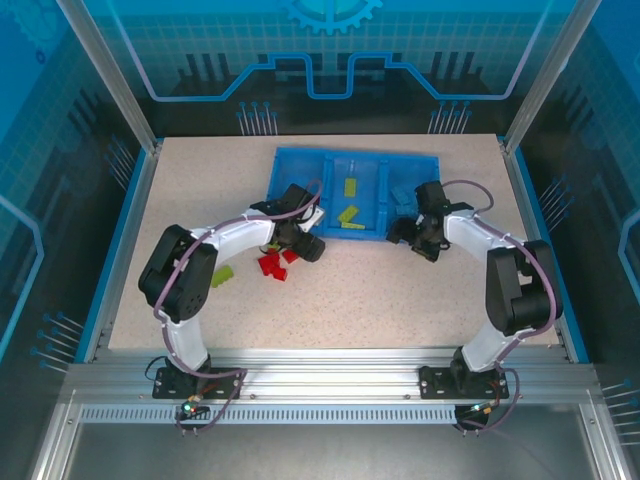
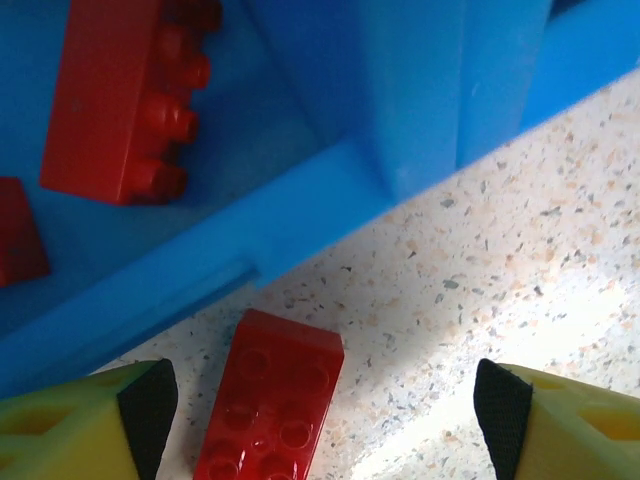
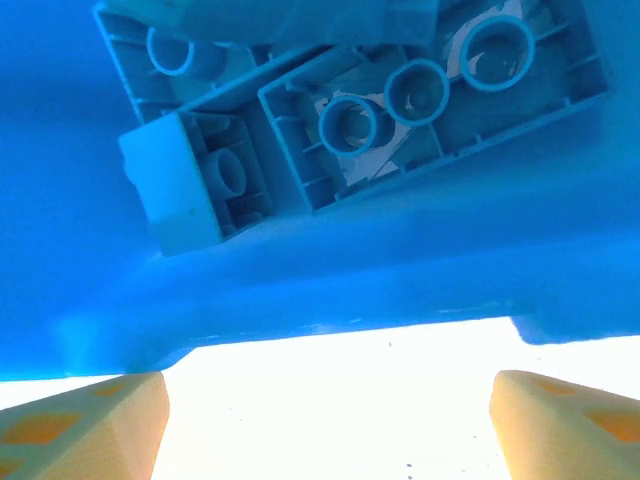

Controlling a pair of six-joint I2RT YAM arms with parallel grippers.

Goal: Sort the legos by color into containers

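Both sets of jaws are held apart, nothing clamped. Left gripper [image 2: 325, 425]: a red brick [image 2: 270, 400] is straddled on the counter [image 2: 500, 280], just outside the tray [image 2: 300, 230]. Right gripper [image 3: 330, 430]: placed at the tray wall, blue bricks [image 3: 400, 110] lodged inside.

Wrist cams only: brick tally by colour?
Red: 3. The long red brick and cropped red brick are inside the tray; the loose red brick is on the table outside its wall.
Blue: 3 clear, undersides up in the tray: large blue brick, small blue brick, cropped blue brick. They overlap, so maybe more.
Total: 6
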